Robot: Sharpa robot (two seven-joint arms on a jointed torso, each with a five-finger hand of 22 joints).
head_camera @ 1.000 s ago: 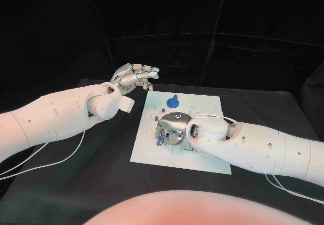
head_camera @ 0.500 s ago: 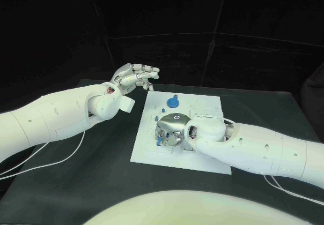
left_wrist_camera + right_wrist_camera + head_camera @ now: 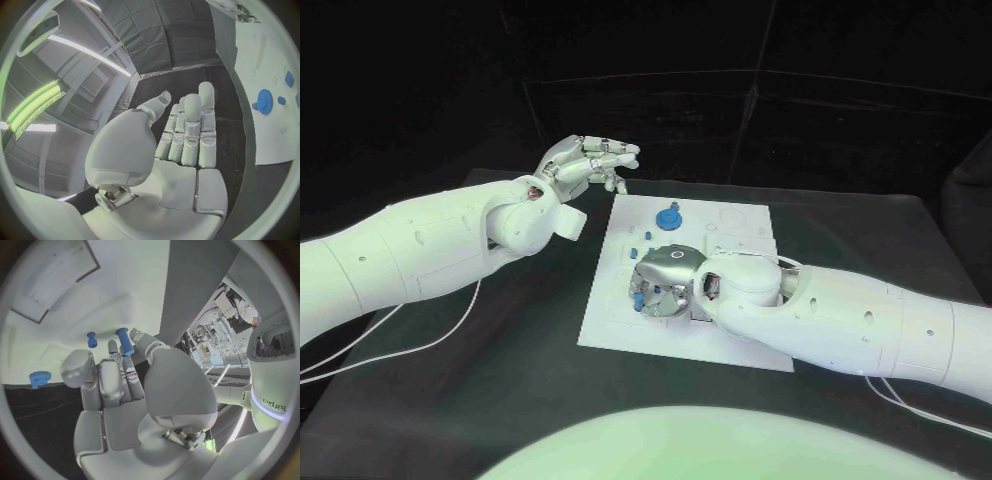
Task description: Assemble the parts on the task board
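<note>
Little has moved since the earlier frames: the right hand (image 3: 664,275) has been kept low over the middle of the white board (image 3: 733,225), shifted slightly toward 7 o'clock; the left hand (image 3: 589,160) has stayed raised off the board's 10 o'clock corner. In the right wrist view a blue peg (image 3: 124,341) is pinched at the right hand's fingertips (image 3: 112,347), and a second small blue peg (image 3: 92,339) is seen just beside it on the board. A blue round part (image 3: 669,215) is seen on the board at 12 o'clock from the right hand, well apart from it. The left hand is empty; its fingers are seen straight and side by side in the left wrist view. The board lies mid-bench (image 3: 473,370).
</note>
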